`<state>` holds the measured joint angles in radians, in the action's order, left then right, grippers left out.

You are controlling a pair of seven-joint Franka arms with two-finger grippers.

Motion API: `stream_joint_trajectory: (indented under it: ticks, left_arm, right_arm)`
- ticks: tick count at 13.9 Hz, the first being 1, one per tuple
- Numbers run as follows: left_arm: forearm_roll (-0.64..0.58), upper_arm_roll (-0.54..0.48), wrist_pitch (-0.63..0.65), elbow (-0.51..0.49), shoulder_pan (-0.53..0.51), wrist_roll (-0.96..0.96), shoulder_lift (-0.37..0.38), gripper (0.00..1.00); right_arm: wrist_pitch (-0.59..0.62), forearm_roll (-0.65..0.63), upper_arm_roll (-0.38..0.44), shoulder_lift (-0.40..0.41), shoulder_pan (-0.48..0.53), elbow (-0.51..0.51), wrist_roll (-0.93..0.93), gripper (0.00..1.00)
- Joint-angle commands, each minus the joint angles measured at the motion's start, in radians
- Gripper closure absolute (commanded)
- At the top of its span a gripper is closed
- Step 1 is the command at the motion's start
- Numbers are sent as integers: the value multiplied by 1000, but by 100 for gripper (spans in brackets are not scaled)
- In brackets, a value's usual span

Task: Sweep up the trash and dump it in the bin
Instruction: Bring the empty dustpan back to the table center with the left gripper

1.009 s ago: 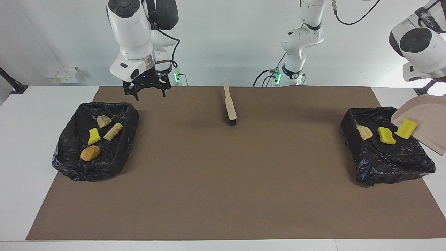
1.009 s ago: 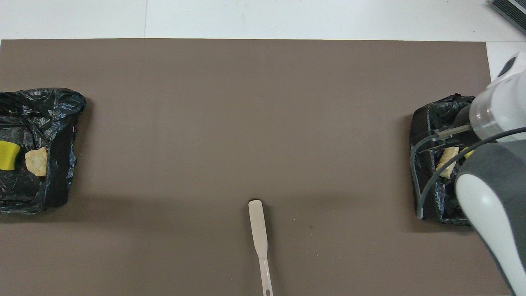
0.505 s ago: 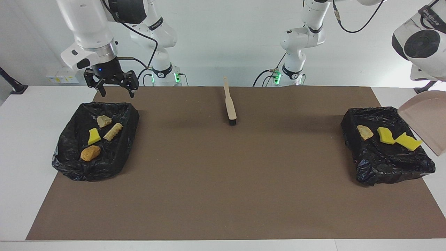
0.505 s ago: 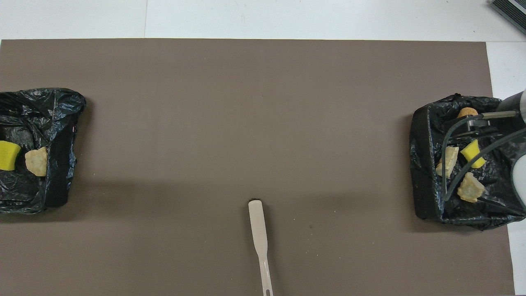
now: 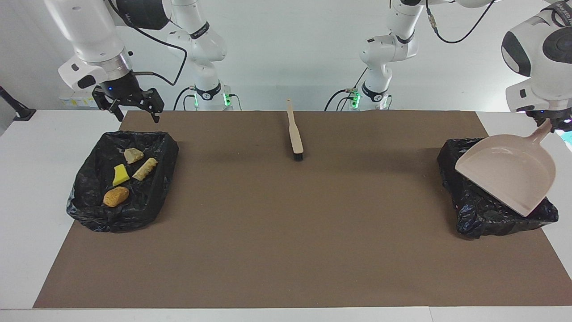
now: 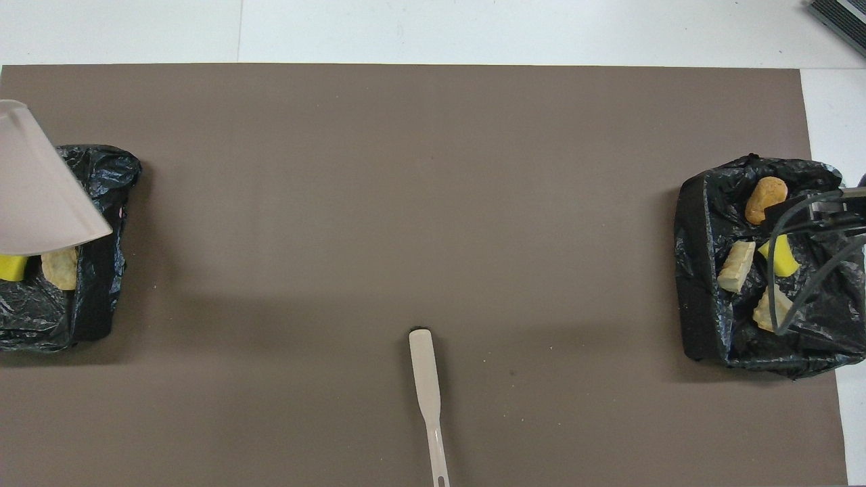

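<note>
Now, facing view, scanned across. Right gripper (image 5: 130, 105) hangs in the air with fingers spread wide and nothing between them, over the white table (image 5: 40, 147) edge at the robots' rim of the black-lined bin (image 5: 85, 197) at the right arm's end.

Inside that bin lie four scraps of trash — a tan lump (image 5: 133, 155), a pale ridged bread-like piece (image 5: 145, 169), a yellow sponge chunk (image 5: 120, 175) and an orange-brown lump (image 5: 116, 196). All four rest on the liner, apart from one another.

Mid-table, near the robots, the beige brush (image 5: 294, 132) lies flat on the brown mat (image 5: 286, 232), handle toward the robots, dark bristles pointing away.

At the left arm's end, the second black-lined bin (image 5: 487, 214) sits on the mat. The beige dustpan (image 5: 507, 172) hangs tilted over it, mouth downward, hiding most of the inside in this view. From overhead, a yellow sponge piece (image 6: 12, 266) and a tan lump (image 6: 61, 268) show in that bin just past the pan's rim.

Left gripper (image 5: 550, 120) — clamped on the dustpan's handle, up over the bin's outer edge.
</note>
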<state>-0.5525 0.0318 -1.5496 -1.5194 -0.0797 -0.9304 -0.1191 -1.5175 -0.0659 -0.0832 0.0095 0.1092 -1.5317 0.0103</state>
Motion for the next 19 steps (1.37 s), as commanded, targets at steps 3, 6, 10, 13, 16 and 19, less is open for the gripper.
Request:
stream_joint_trajectory:
  ticks: [3, 6, 10, 13, 16, 19]
  left_arm:
    - [242, -6, 56, -72, 109, 420, 70, 100]
    - [319, -6, 28, -133, 210, 683, 90, 100]
    - [434, -6, -84, -163, 352, 980, 69, 100]
    - [466, -6, -240, -171, 458, 1183, 27, 100]
    - [551, -6, -270, -159, 529, 1258, 4, 100]
    - [554, -6, -363, -104, 672, 1493, -144, 100]
  right_arm:
    - [25, 44, 166, -5, -157, 21, 22, 0]
    - [26, 90, 169, -37, -157, -24, -1, 0]
    - [20, 78, 166, -48, -157, -44, 4, 0]
    - [23, 80, 166, -49, -151, -44, 5, 0]
    - [22, 83, 163, -49, -151, -44, 5, 0]
    - [23, 83, 164, -49, -151, -44, 5, 0]
